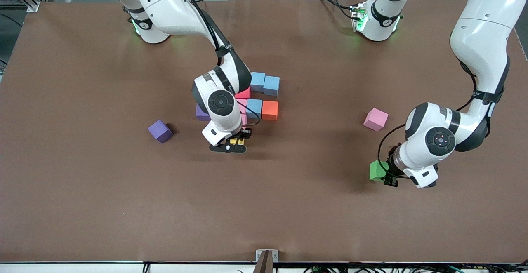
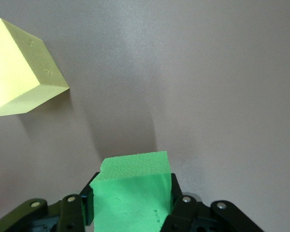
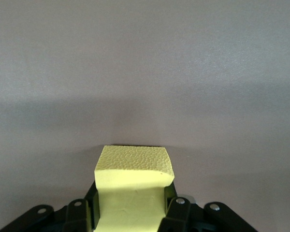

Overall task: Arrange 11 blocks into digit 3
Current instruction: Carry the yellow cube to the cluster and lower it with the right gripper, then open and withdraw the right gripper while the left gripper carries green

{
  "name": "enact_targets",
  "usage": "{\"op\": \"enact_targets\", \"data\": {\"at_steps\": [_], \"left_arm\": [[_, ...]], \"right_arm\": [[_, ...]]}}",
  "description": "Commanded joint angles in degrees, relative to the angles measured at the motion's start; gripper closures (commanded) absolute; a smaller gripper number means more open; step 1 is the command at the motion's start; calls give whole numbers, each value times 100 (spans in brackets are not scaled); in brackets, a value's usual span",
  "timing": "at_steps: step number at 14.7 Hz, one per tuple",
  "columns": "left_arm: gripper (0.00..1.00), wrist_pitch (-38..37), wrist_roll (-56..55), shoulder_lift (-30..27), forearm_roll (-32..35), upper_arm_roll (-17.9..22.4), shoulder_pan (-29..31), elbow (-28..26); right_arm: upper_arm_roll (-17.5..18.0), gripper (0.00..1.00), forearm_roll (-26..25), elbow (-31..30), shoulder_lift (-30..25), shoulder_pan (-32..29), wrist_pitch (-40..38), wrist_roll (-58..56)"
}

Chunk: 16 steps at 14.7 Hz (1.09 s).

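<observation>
Low at the frame's right in the front view, the left gripper is clamped on a green block; at center, the right gripper pinches a yellow block just below the unfinished digit 3

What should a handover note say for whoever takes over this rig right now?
Left gripper: shut on the green block, toward the left arm's end of the table.
Right gripper: shut on a yellow block, at the cluster's edge nearer the front camera.
Done: a partial cluster mid-table, with light blue, red, pink and orange cubes touching.
Left: place both held blocks; another yellow cube lies loose in the left wrist view. The digit is unfinished.
</observation>
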Motion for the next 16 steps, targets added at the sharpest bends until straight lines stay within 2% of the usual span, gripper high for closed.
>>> {"op": "enact_targets", "data": {"at_steps": [1,3,4,5,13,16], "left_arm": [[68,-101,67,-54,-110,14,-27,25],[68,-92,67,-54,-110,14,-27,25],[68,-92,67,-54,-110,5,-27,25],[68,-92,67,-54,-110,14,-27,25],[68,-101,67,-54,-110,14,-27,42],[68,-101,67,-54,-110,14,-27,42]], "right_arm": [[-5,99,-105,117,60,-21,-77,20],[-5,98,-105,117,86,-21,-68,20],[-5,80,-61,117,95,-47,-77,55],[-5,2,-70,117,95,-73,-42,29],[4,0,-35,126,130,-12,-24,108],[-5,0,0,310,87,-56,-111,73]]}}
